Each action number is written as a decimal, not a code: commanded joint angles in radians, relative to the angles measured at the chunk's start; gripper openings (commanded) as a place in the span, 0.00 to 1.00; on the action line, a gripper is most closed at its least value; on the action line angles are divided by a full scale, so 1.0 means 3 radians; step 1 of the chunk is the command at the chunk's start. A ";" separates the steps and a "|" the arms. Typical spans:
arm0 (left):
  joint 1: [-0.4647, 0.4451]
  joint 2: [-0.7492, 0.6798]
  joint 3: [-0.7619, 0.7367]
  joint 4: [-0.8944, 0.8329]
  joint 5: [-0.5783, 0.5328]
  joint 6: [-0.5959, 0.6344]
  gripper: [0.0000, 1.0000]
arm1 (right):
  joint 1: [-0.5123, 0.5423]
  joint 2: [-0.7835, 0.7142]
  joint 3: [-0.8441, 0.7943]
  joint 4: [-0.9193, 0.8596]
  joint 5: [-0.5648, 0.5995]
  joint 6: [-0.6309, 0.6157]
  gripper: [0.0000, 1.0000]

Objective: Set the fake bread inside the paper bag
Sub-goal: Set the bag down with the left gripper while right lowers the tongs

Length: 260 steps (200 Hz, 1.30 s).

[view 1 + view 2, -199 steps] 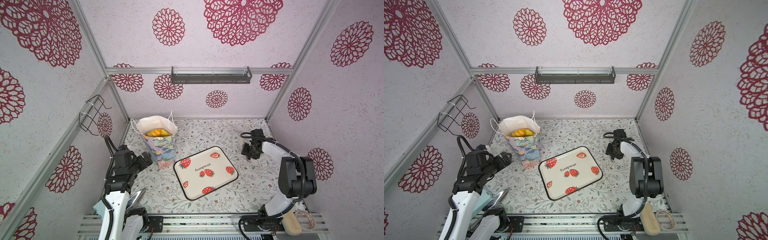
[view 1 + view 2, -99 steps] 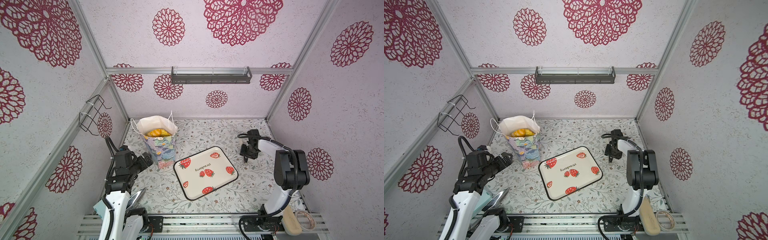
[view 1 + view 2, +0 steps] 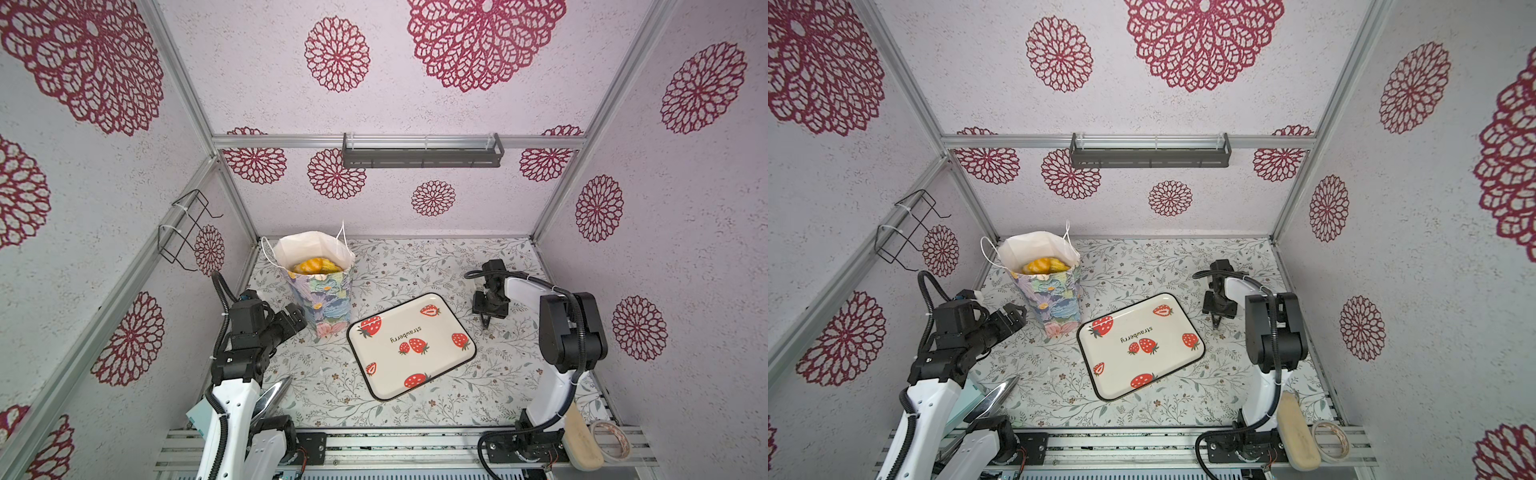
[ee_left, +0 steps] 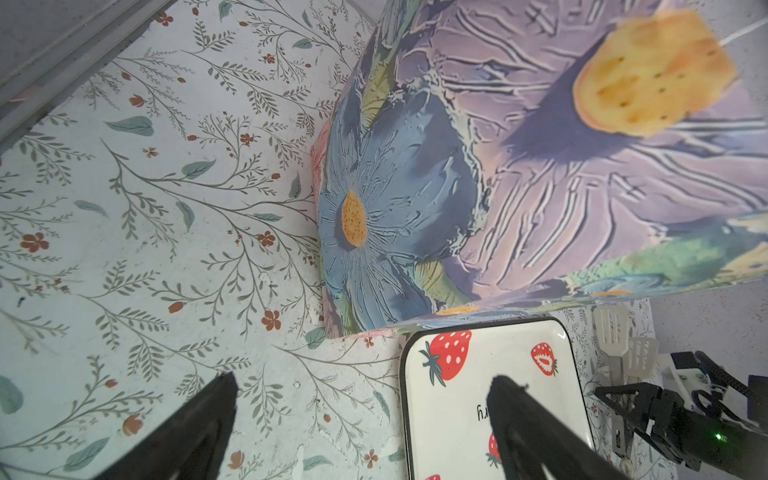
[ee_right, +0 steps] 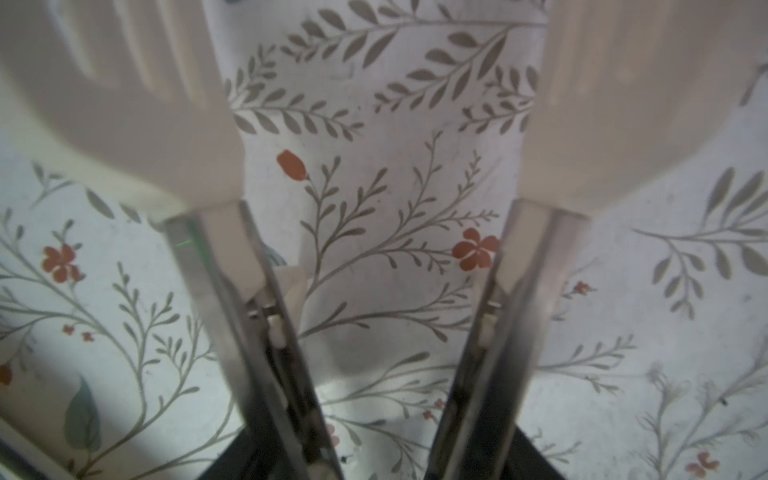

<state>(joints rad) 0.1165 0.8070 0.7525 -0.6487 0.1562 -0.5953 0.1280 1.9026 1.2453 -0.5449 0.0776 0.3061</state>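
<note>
The paper bag [image 3: 322, 297] [image 3: 1052, 297] stands upright at the back left, with its flower-print side filling the left wrist view [image 4: 519, 174]. Golden fake bread [image 3: 313, 265] [image 3: 1042, 264] shows inside its open white mouth. My left gripper [image 3: 297, 318] [image 3: 1014, 312] [image 4: 361, 386] hovers open and empty just left of the bag's base. My right gripper [image 3: 485, 326] [image 3: 1216, 323] [image 5: 382, 104] points down at the floral table, right of the strawberry tray [image 3: 440, 332] [image 3: 1117, 365] [image 4: 498, 357]. The white spatula-like ends of its tongs stand apart with only table between them.
A wire rack [image 3: 183, 232] hangs on the left wall and a grey shelf [image 3: 422, 151] on the back wall. A metal scoop [image 3: 272, 392] lies at the front left. A tape roll [image 3: 609, 440] and a wooden handle [image 3: 582, 444] sit at the front right.
My right gripper has moved down toward the table, beside the tray, and its fingers have spread wider. The left arm and the bag have not moved.
</note>
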 commanded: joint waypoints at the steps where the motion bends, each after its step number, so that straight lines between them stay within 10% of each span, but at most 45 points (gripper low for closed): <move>1: -0.0025 -0.0001 -0.0031 0.0050 0.0001 -0.0031 0.97 | 0.0012 0.0021 0.0088 -0.0077 0.0058 -0.0043 0.65; 137: -0.0037 0.0000 -0.0012 0.0024 -0.0036 -0.0025 0.97 | 0.0013 -0.0344 0.0037 -0.0091 0.0120 -0.0014 0.83; 260: -0.0102 -0.0031 0.0081 -0.0113 -0.0334 -0.0102 0.98 | -0.0014 -0.2003 -0.0567 0.0320 0.0133 0.0107 0.86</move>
<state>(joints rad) 0.0898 0.8089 0.7528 -0.6674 0.1265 -0.5968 0.1291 1.4044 1.1198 -0.5106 0.0708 0.3111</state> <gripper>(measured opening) 0.975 0.857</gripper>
